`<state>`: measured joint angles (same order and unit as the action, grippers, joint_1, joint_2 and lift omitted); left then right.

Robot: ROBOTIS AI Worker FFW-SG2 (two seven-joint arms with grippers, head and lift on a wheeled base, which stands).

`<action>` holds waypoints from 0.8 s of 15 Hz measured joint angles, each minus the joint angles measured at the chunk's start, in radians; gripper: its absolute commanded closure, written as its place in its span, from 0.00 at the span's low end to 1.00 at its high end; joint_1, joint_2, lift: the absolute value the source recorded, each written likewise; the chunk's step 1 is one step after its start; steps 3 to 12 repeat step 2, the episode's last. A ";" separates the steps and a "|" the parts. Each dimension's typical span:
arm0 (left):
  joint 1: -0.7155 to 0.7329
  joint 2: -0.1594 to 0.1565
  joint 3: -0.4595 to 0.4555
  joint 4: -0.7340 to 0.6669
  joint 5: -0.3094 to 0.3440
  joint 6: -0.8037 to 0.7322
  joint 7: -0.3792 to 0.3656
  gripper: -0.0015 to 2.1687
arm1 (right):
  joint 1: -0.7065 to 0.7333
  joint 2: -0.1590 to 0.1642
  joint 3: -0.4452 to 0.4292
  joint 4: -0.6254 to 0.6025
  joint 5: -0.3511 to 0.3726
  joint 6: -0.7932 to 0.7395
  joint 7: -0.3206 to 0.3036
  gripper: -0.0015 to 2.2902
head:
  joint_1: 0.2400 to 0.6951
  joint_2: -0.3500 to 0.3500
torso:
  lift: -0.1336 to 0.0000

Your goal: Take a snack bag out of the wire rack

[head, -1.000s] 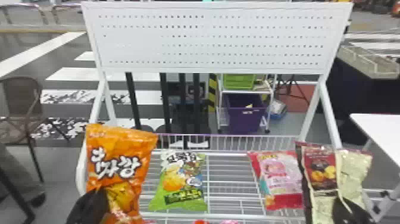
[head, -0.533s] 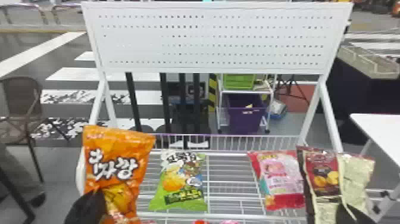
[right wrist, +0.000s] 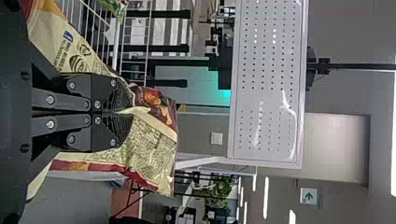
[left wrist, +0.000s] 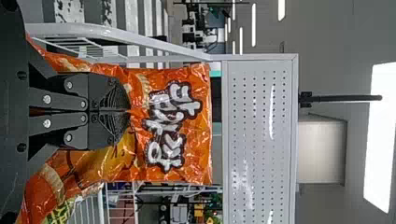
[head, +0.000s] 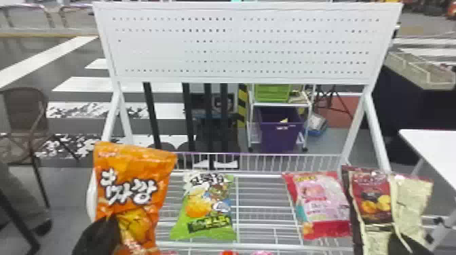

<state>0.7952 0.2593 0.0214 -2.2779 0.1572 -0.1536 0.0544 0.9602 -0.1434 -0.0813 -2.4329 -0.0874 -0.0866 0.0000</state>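
Black left gripper [head: 98, 237] is pinching a crinkled, glossy orange snack bag [head: 135, 169], fingers narrow; bag is standing upright at the left side of the white wire rack [head: 258, 244]. Black right gripper [head: 407, 246] is clasping a creased maroon-and-cream foil bag [head: 373, 200] at the right. Between them, a puffy green bag [head: 207, 207] and a red-edged pink bag [head: 322, 203] are lying well apart, bare wires showing between.

Left claw [head: 96, 237], seven o'clock in the head view, and right claw [head: 405, 246], five o'clock: black. Wrist views: dark housing [left wrist: 13, 116], grey link bars [left wrist: 60, 100], bright round screws [left wrist: 46, 123], finely ridged pads [left wrist: 116, 126].
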 measured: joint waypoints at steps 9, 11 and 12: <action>0.003 0.000 0.002 -0.002 -0.001 -0.002 0.000 0.94 | 0.001 0.000 0.000 0.000 0.000 0.000 0.000 0.98 | 0.57 0.50 | 1.00; 0.003 0.000 0.002 -0.002 -0.001 -0.002 0.000 0.94 | 0.001 0.000 0.000 0.000 0.000 0.000 0.000 0.98 | 0.57 0.50 | 1.00; 0.003 0.000 0.002 -0.002 -0.001 -0.002 0.000 0.94 | 0.001 0.000 0.000 0.000 0.000 0.000 0.000 0.98 | 0.57 0.50 | 1.00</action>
